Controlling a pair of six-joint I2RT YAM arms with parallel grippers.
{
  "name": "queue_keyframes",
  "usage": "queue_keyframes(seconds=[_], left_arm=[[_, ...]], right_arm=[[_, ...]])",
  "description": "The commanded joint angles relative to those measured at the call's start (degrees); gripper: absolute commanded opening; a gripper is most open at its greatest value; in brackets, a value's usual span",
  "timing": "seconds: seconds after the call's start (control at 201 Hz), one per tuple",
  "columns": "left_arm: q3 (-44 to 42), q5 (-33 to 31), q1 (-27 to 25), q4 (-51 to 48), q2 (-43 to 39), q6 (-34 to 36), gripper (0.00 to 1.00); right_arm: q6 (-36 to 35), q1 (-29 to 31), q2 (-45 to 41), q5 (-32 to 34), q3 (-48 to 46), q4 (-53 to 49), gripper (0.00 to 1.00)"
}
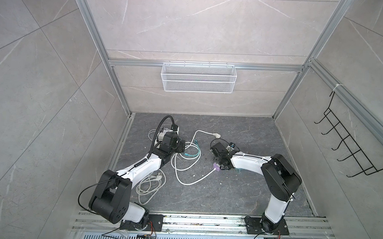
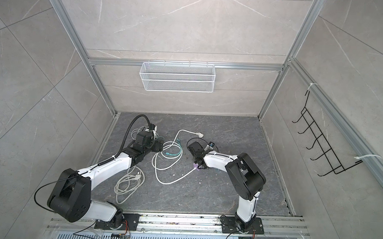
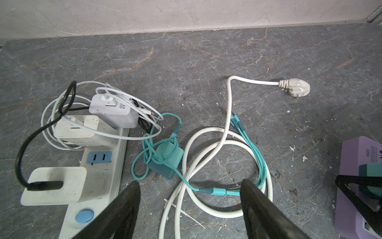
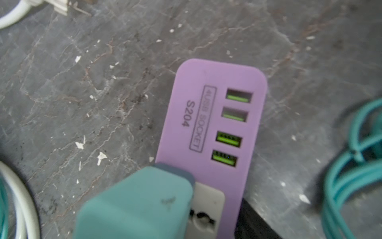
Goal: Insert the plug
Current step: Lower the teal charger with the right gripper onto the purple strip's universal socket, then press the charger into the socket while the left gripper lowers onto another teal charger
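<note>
nearby, the teal plug [image 4: 134,204] is seen at the purple socket strip [image 4: 210,115], half covering its white outlet [image 4: 208,209], presumably so its pins can be lined up; whether it is clamped by the right gripper [image 1: 222,167] cannot be told. further off, the left gripper [image 3: 190,184] is held spread and empty above looped cables [image 3: 227,142], likely to leave the insertion unobstructed.
</note>
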Motion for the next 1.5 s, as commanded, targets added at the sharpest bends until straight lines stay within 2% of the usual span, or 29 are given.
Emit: queue_keyframes(seconds=[0.0, 0.085, 0.343, 0.488, 0.582, 0.751, 0.811, 1.095, 1.493], left_arm=[[-0.13, -0.2, 0.88, 1.32, -2.17, 0.26, 0.78], [-0.52, -0.12, 1.06, 1.15, -2.67, 0.27, 0.78], [0.56, 0.26, 3.86, 0.17, -0.08, -1.03, 0.79], [6.87, -1.1, 6.69, -8.47, 6.04, -5.78, 0.78], [8.46, -0.36, 7.12, -10.01, 8.41, -7.9, 0.75], [11.52, 3.72, 7.11, -14.6, 12.66, -9.36, 0.63], [10.69, 5.28, 7.04, -14.12, 13.21, -9.56, 0.6], [10.42, 5.88, 5.9, -12.79, 17.17, -7.58, 0.6], [13.5, 2.52, 5.72, -9.81, 23.07, -4.55, 0.56]], right_arm=[[-7.22, -0.99, 5.25, -6.09, 3.91, -3.94, 0.72], [-9.74, -2.28, 6.32, -6.89, 7.26, -5.51, 0.72], [-26.17, -8.11, 18.75, -22.34, 22.35, -10.2, 0.68], [-30.34, -8.67, 23.2, -23.21, 31.26, -16.45, 0.68], [-32.3, -8.8, 25.33, -21.82, 36.86, -20.07, 0.68], [-34.22, -9.07, 29.5, -17.4, 46.52, -27.93, 0.69], [-34.78, -9.07, 29.61, -17.74, 46.93, -28.06, 0.69], [-36.57, -9.52, 25.89, -24.07, 43.51, -26.18, 0.72], [-38.61, -9.78, 20.0, -29.62, 38.02, -24.63, 0.73]])
